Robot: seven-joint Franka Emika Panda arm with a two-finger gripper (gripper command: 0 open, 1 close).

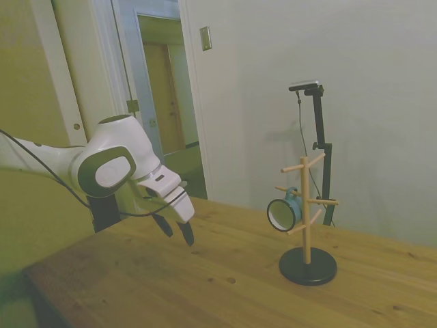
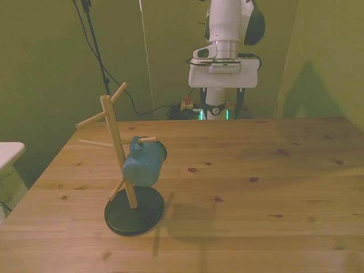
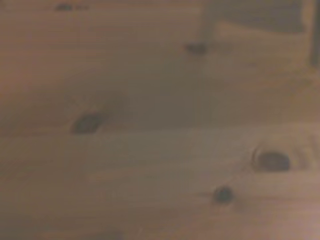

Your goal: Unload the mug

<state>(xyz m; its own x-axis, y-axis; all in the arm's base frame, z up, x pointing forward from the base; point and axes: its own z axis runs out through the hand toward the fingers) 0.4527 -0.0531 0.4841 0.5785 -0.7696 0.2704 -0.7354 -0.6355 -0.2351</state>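
The teal-blue mug (image 1: 285, 212) hangs by its handle on a lower peg of the wooden peg stand (image 1: 306, 205), its pale mouth turned toward the arm. In the front view the mug (image 2: 142, 162) hangs on the stand (image 2: 116, 136), at the front view's left. My gripper (image 1: 175, 229) hovers open and empty above the table, well apart from the mug. The front view shows the gripper (image 2: 223, 102) over the table's far edge, its two dark fingers spread wide. The wrist view holds only blurred wood (image 3: 160, 130) with dark knots.
The stand's black round base (image 2: 134, 210) rests on the wooden table (image 2: 256, 187) near the front view's left front. A white object (image 2: 8, 151) pokes in past the table's left edge. Bare wood lies between gripper and stand.
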